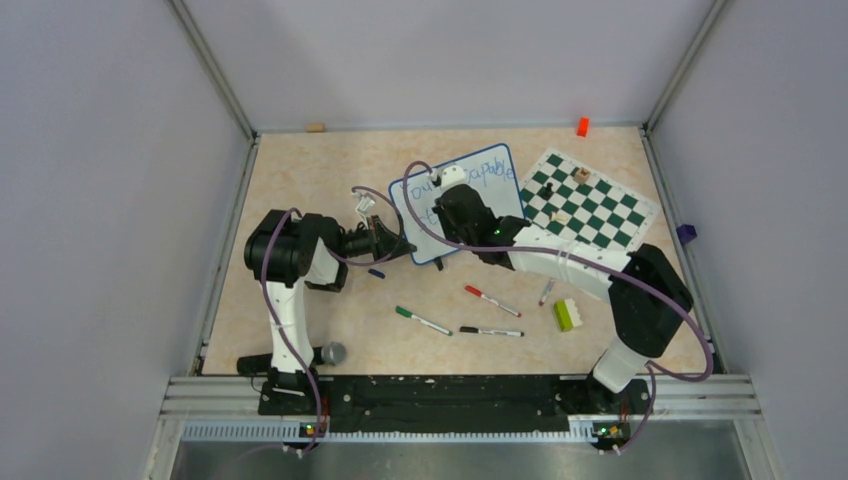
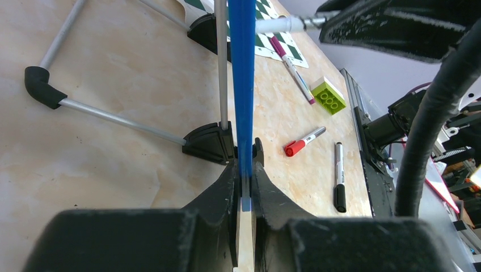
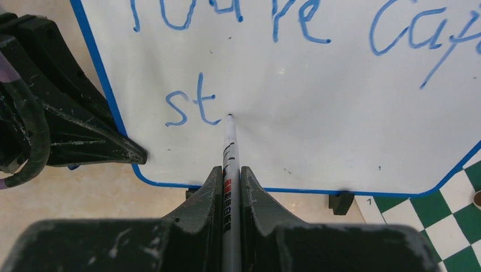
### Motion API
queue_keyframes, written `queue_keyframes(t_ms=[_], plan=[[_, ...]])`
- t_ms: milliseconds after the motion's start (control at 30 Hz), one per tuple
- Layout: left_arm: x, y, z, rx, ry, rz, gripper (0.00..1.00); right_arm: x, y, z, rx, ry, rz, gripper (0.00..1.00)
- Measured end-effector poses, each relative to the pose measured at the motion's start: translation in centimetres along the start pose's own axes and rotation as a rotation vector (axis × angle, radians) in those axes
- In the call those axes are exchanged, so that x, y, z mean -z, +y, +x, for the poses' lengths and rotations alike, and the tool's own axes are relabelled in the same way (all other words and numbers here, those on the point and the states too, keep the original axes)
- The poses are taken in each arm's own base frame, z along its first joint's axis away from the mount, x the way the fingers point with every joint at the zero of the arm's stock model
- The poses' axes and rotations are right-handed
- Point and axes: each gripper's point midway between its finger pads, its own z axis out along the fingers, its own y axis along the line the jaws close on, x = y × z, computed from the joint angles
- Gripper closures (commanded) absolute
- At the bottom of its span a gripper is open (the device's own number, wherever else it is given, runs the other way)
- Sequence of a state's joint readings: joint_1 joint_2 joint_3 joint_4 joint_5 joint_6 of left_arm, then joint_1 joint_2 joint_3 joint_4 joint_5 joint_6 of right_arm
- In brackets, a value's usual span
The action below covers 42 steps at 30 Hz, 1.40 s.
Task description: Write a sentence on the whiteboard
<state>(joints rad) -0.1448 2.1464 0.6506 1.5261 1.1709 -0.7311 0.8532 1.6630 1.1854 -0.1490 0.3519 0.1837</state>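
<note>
The whiteboard (image 1: 478,190) stands tilted on two black feet at mid-table; its white face fills the right wrist view (image 3: 317,113). Blue writing on it reads "You're cap…" with "st" (image 3: 190,107) beneath. My right gripper (image 3: 229,170) is shut on a white marker (image 3: 229,153) whose tip touches the board just right of the "t". My left gripper (image 2: 245,170) is shut on the board's blue left edge (image 2: 243,85), seen edge-on. In the top view the left gripper (image 1: 398,243) is at the board's lower left and the right gripper (image 1: 462,205) over its face.
A green-and-white chess mat (image 1: 588,198) with small pieces lies right of the board. Red (image 1: 491,300), green (image 1: 422,320) and black (image 1: 490,331) markers, another marker (image 1: 546,292), a blue cap (image 1: 376,272) and a lime brick (image 1: 567,314) lie on the near table. An orange block (image 1: 582,126) sits at the back wall.
</note>
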Motion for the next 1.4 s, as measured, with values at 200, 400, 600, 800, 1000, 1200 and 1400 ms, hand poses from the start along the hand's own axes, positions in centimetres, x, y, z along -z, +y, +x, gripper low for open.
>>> queue_keyframes(t_ms=[200, 400, 600, 800, 1000, 1200, 1400], plan=[[0.0, 0.0, 0.0, 0.0, 0.0, 0.0, 0.94, 0.6, -1.3, -1.4, -0.026, -0.034, 0.016, 1.0], [0.0, 0.0, 0.0, 0.0, 0.0, 0.0, 0.94, 0.6, -1.3, -1.5, -0.03, -0.036, 0.01, 1.0], [0.0, 0.0, 0.0, -0.001, 0.0, 0.0, 0.94, 0.7, -0.9, -2.0, -0.032, -0.04, -0.011, 1.0], [0.0, 0.0, 0.0, 0.0, 0.0, 0.0, 0.94, 0.5, -0.6, -2.8, -0.032, -0.051, -0.023, 1.0], [0.0, 0.0, 0.0, 0.0, 0.0, 0.0, 0.94, -0.4, -0.2, -2.1, -0.021, -0.026, -0.028, 1.0], [0.0, 0.0, 0.0, 0.0, 0.0, 0.0, 0.94, -0.4, -0.2, -1.8, -0.016, -0.014, -0.028, 1.0], [0.0, 0.0, 0.0, 0.0, 0.0, 0.0, 0.94, -0.5, -0.3, -1.8, -0.006, -0.013, -0.024, 1.0]])
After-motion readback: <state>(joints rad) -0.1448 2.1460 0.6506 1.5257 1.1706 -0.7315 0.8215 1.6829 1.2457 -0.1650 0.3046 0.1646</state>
